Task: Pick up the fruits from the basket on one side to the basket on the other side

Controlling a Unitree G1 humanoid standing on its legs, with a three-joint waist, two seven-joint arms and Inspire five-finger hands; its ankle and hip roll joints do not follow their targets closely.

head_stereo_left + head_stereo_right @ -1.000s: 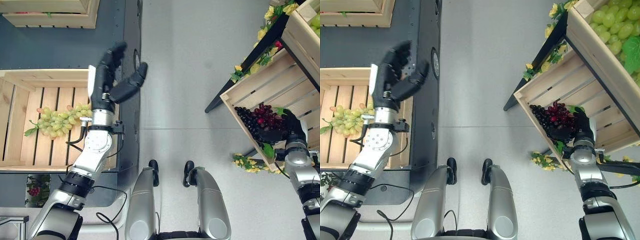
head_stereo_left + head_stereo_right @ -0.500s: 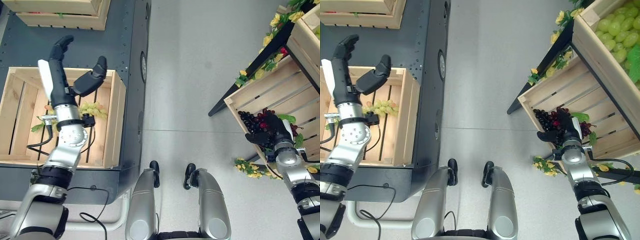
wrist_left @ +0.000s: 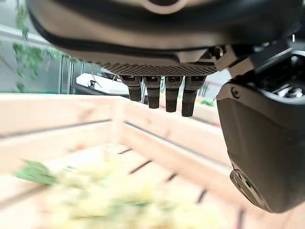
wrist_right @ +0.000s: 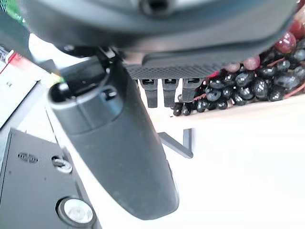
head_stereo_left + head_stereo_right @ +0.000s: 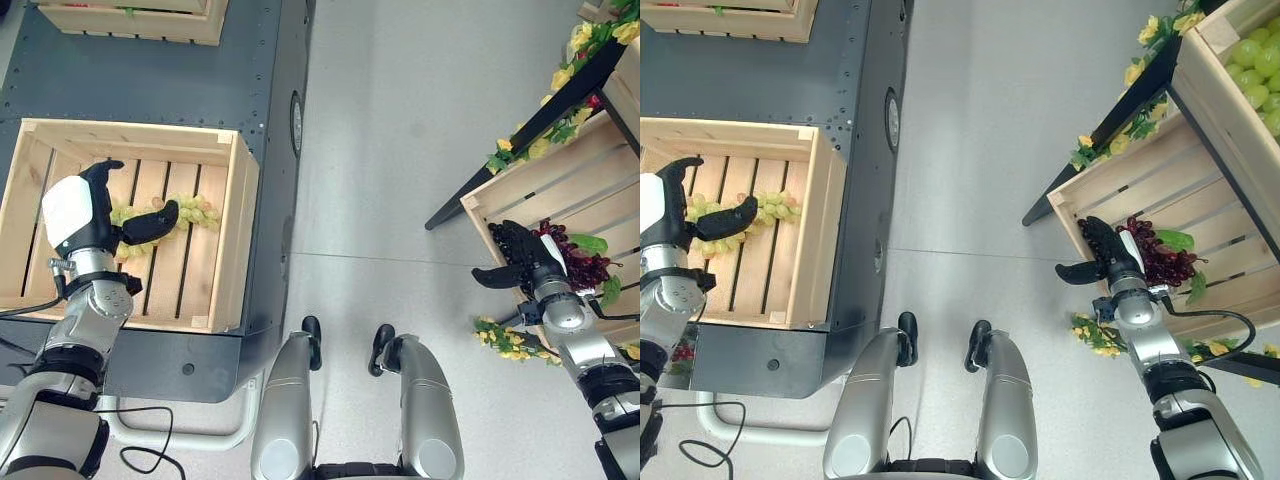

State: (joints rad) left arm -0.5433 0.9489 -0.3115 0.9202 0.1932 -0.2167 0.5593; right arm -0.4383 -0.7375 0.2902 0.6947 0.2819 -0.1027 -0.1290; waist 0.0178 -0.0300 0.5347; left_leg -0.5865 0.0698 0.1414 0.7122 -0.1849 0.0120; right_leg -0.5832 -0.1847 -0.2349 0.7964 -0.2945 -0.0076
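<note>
Grapes (image 5: 560, 255) under the open right hand (image 5: 520, 262): probably curl round the dark bunch's stem before lifting; left hand (image 5: 95, 205) open.

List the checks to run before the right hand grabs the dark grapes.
1. Right hand open, thumb spread: ok.
2. Right hand empty: ok.
3. Dark grapes in the tilted crate, beside the fingers: ok.
4. Fingers around the bunch: not ok, not yet closed on it.
5. Left hand open and empty above the green grapes: ok.
6. Left crate has room: ok.
</note>
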